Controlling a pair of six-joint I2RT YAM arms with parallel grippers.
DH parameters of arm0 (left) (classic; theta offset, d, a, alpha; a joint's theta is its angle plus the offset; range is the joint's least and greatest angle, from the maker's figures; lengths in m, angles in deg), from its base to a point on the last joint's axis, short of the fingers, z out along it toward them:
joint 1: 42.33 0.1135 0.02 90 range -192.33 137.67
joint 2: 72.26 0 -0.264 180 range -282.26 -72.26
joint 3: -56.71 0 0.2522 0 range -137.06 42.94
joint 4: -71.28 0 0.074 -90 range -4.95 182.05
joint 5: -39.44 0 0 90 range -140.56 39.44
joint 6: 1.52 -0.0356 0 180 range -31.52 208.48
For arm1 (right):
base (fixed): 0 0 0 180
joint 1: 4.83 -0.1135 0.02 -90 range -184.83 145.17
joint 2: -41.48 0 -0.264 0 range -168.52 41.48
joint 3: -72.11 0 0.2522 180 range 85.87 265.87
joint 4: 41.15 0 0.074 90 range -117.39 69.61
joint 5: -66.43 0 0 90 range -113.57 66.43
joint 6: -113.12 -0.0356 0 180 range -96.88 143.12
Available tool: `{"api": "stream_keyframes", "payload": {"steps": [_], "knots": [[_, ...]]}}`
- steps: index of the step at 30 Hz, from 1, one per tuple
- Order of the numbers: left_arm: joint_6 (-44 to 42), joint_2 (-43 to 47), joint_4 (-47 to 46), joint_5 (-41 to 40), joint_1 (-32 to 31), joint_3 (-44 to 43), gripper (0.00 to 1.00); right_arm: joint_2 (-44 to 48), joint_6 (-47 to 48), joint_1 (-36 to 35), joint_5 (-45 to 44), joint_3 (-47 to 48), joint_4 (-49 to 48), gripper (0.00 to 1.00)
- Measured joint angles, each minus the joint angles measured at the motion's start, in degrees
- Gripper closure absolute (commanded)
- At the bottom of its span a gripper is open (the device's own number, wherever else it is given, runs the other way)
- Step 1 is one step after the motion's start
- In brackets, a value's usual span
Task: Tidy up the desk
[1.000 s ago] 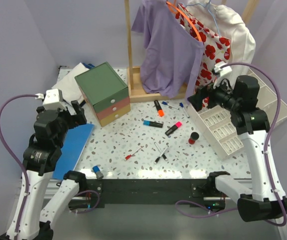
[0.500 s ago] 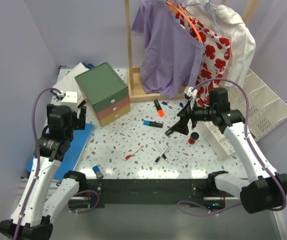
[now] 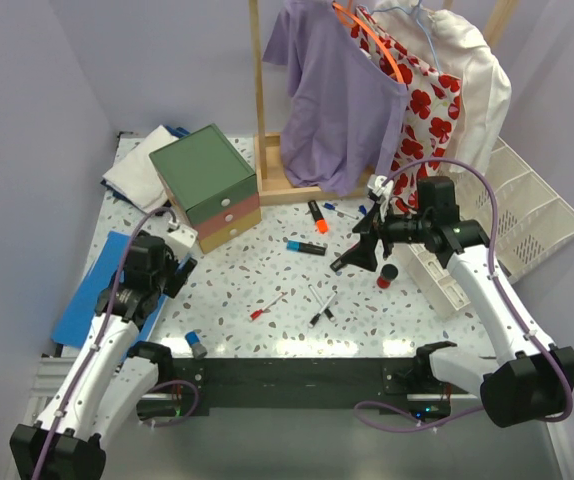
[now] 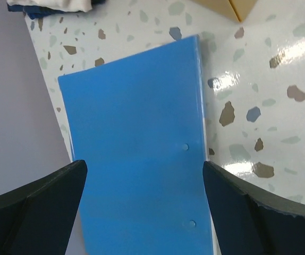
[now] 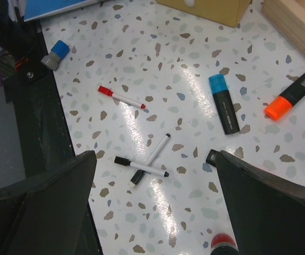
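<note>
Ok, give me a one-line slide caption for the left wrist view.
Open left gripper above the blue folder lying on the speckled desk.

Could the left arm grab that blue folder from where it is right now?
Probably yes. The left gripper hangs open right above the blue folder, and nothing lies on it or in between. The folder does lie flat on the desk, though, so pinching it may be awkward.

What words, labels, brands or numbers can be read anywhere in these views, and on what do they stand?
Nothing is legible.
White print on the barrel of the orange-capped black highlighter: too small to read.
The flat blue plastic folder: no lettering visible.
</note>
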Motion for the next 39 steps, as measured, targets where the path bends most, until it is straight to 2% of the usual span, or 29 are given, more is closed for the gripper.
{"api": "stream_keyframes", "payload": {"steps": [7,17,23,26,28,30,35,36,39], "knots": [[-5.31,1.81,-0.70,1.55,0.00,6.45,0.02,0.00,0.07,0.00,1.11,0.00,0.04,0.01],[-11.34,-2.25,-1.25,2.36,0.00,12.35,0.00,0.20,-0.17,0.00,1.20,0.00,-0.04,0.01],[-15.69,-5.55,-5.77,0.20,-0.04,13.84,0.05,1.27,-0.57,0.00,1.27,0.00,-0.11,0.01],[-17.66,-5.51,-8.07,-0.11,0.76,14.93,0.16,1.68,-0.72,0.00,1.25,0.00,-0.17,0.01],[-19.10,-5.11,-9.18,1.16,2.75,15.52,0.35,1.88,-0.83,0.00,1.25,0.00,-0.20,0.01],[-20.09,-4.79,-10.45,3.13,5.07,16.48,0.58,2.01,-0.87,0.00,1.22,0.00,-0.22,0.01],[-21.77,-3.06,-12.68,6.47,7.63,18.88,0.72,2.51,-1.05,0.00,1.20,0.00,-0.24,0.01],[-22.01,-2.75,-12.98,6.71,7.87,18.95,0.82,2.58,-1.05,0.00,1.20,0.00,-0.26,0.01],[-22.27,-1.66,-14.01,7.04,8.33,18.95,1.00,2.62,-1.05,0.00,1.18,0.00,-0.26,0.01]]}}
